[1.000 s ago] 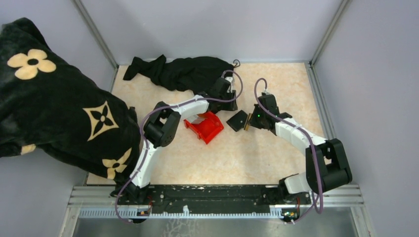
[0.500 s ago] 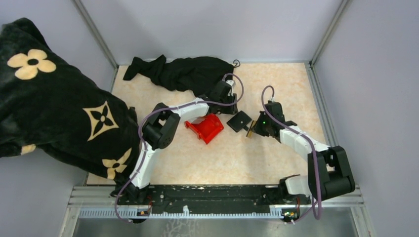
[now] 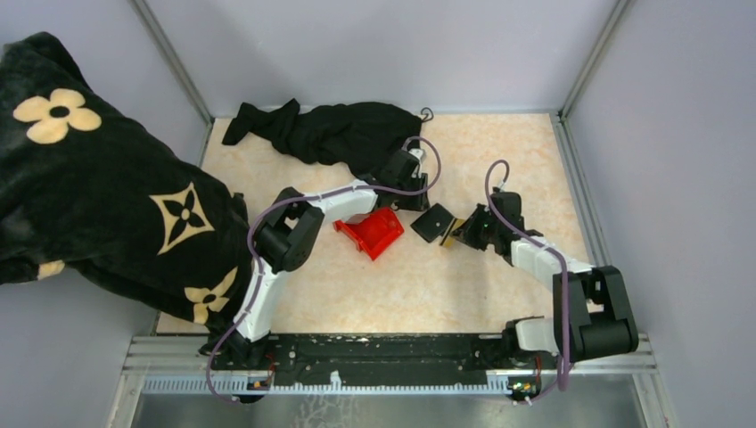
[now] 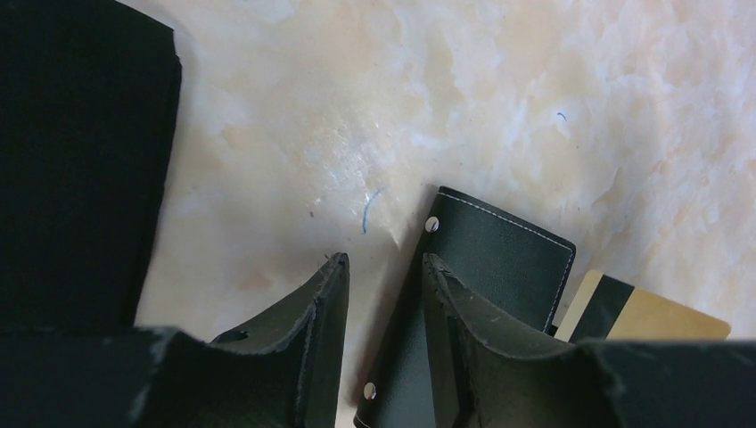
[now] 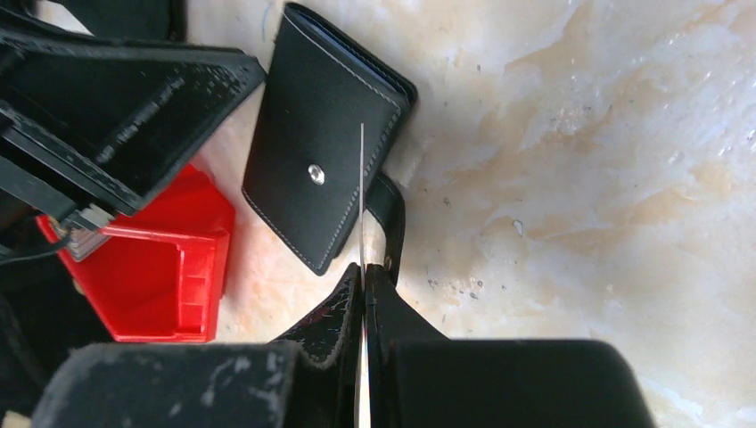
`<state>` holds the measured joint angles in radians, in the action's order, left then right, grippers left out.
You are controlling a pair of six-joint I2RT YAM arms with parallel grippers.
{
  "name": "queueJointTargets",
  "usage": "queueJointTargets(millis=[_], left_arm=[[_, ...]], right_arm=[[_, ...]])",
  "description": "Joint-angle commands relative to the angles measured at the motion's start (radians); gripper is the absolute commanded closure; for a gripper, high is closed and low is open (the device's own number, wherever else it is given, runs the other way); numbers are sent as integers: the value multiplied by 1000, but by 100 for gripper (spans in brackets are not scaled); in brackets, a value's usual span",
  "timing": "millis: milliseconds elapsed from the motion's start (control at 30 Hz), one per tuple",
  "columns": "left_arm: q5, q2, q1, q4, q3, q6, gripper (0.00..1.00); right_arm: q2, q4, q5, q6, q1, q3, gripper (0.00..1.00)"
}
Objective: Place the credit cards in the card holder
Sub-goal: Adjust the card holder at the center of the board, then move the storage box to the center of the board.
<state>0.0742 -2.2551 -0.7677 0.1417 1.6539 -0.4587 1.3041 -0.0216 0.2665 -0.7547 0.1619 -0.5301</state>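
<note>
While pinched edgewise, card (image 4: 660, 319) at holder (image 4: 495, 267)

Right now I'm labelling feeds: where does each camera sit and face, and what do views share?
Top external: above and behind the bases, looking down on the table; left arm and right arm show.
Left wrist: on the left gripper, open, looking down at the card holder.
Right wrist: on the right gripper, shut on a gold card seen edge-on, facing the holder and red bin.
Shared: card holder, in all three.

Lab cell, grey panel walls (image 3: 383, 45)
</note>
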Motion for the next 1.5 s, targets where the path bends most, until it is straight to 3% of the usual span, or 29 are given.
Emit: queueJointTargets(millis=[0,567,733,933,1133,1333,1467], left_arm=[[10,18,-26,79,-29,-11,57],[-35,42,-67,99,-95,-54,57],[-77,87,-78,85,-98,-70,52],[-168,267,-107,-47,-184,-95,42],[-291,467,-146,-112,-341,-162,39],[-411,601,-185,-9,-426,-245,39],[-503,755,-204,28,-603,-357,39]], right_arm=[[-43,87,70,-18,-41,7,100],[-141,92,157,-27,-99,83,100],[-216,47,153,-2,-99,69,100],[-268,-8,163,30,-99,32,100],[-321,-61,159,69,-99,17,100],[-356,-76,191,89,-99,25,100],[-361,-84,221,112,-99,20,100]])
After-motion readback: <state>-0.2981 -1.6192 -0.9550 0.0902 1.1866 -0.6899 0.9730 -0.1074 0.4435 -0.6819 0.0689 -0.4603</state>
